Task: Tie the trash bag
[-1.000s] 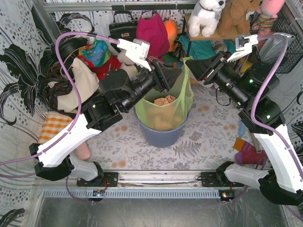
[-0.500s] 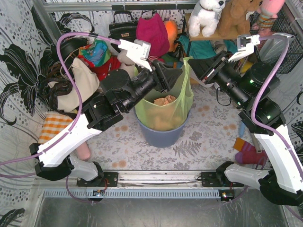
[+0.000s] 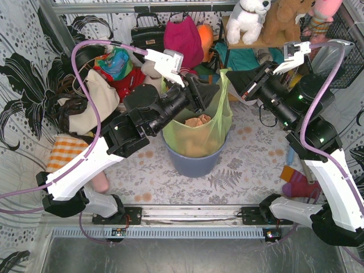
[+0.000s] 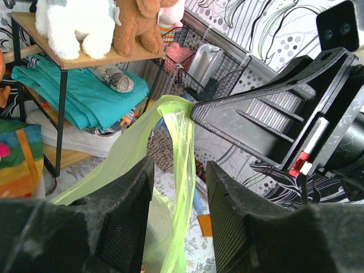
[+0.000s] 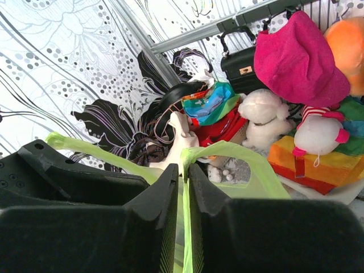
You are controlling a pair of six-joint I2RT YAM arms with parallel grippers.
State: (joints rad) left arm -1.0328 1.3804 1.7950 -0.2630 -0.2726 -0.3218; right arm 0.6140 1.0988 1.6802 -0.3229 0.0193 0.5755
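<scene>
The trash bag (image 3: 211,128) is a thin, translucent lime-green plastic bag. It sits inside a blue-grey round bin (image 3: 196,162) with its mouth open and its upper edge standing above the bin's rim. Tan crumpled scraps (image 3: 197,120) show through the plastic and lie low in the bag, inside the bin. On the far right side of the bin, one long handle strip is drawn up well above the rim into a narrow, wrinkled band.

The right gripper (image 5: 183,170) is above and to the far right of the bin. Its two black fingers are pressed together on the top of that strip, with only the thin plastic between them. The left wrist view shows the strip folding over just at the tip of those closed fingers.

The left gripper (image 4: 179,170) is above the far side of the bin, its jaws spread apart. The raised strip hangs down just beyond their tips. Whether the plastic brushes either pad cannot be told.
</scene>
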